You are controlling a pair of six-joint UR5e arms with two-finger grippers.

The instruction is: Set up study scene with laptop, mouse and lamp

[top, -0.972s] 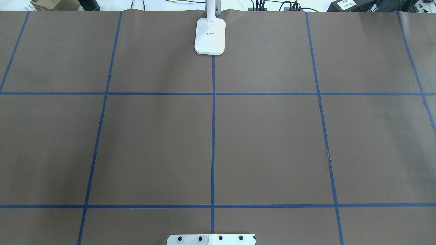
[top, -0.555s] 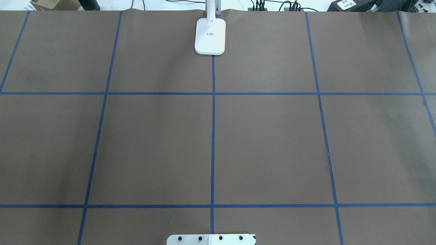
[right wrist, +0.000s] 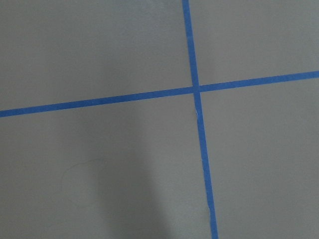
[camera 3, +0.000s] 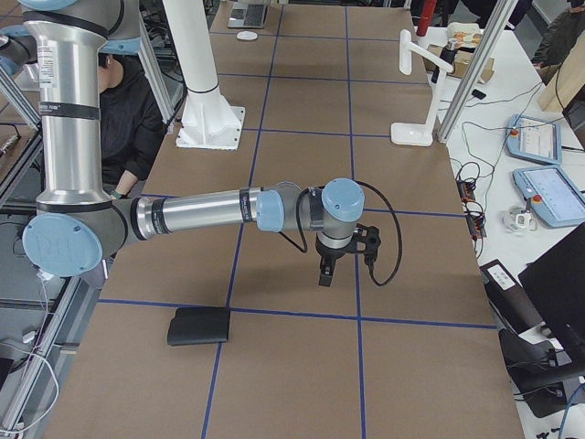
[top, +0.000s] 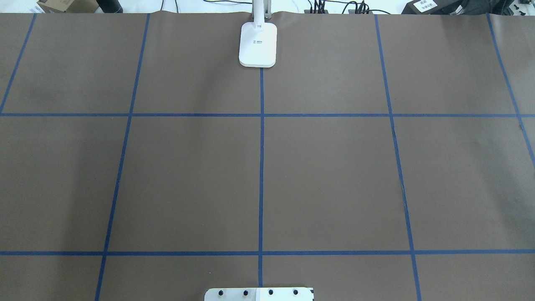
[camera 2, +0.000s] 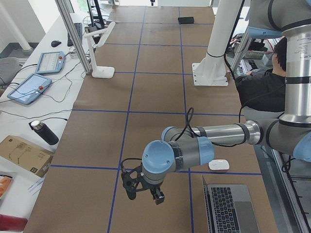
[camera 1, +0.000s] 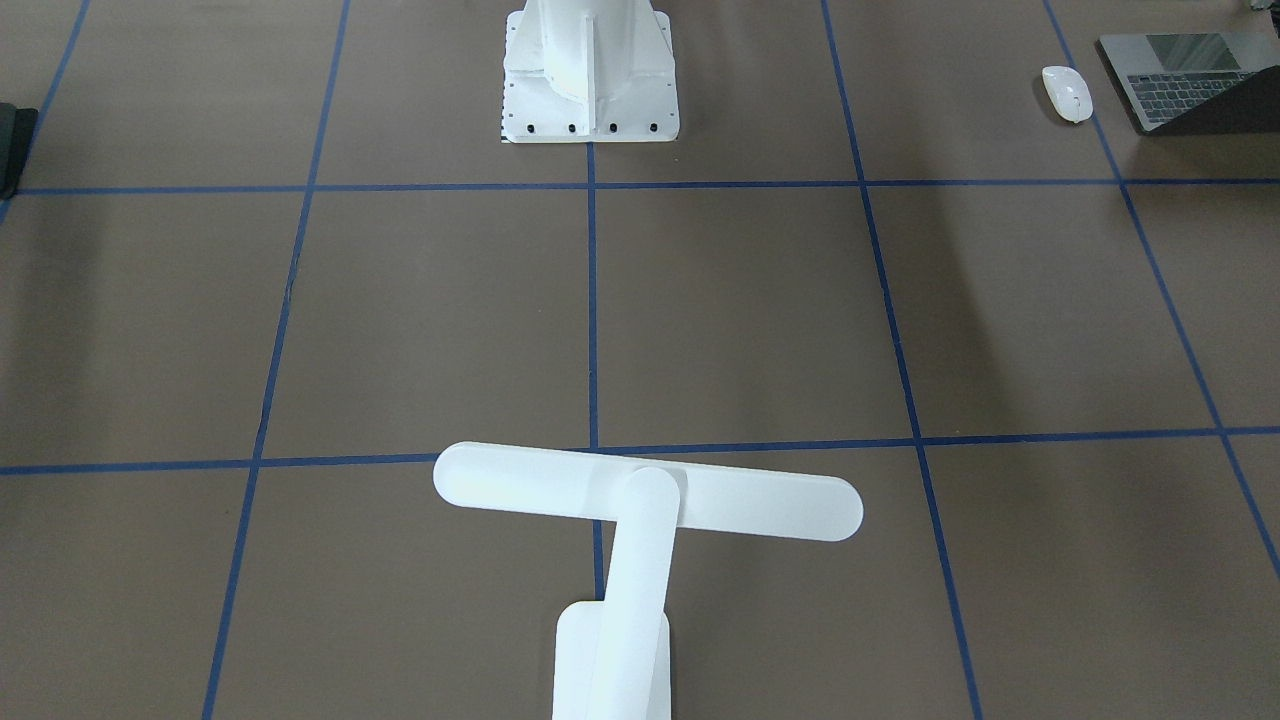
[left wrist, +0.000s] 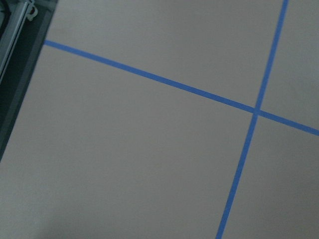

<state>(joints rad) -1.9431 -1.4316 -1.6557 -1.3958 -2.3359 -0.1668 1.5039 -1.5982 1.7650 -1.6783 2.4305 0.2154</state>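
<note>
I judge setup not begun. The laptop [camera 1: 1190, 80] lies open at the left end of the table [top: 334, 175], well apart from the lamp [camera 1: 640, 500] at the far edge; the mouse [camera 1: 1067, 93] sits just beside the laptop. The jaws of the left gripper [camera 2: 145, 195] and the right gripper [camera 3: 347, 267] are open.

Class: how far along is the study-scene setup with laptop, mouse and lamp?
Done: nothing looks arranged yet. The lamp stands alone at the table's far edge; the laptop, open, and the mouse beside it sit at the robot's left end. In hand: nothing; left hand and right hand hang over bare table. Left: bringing all three together.
</note>
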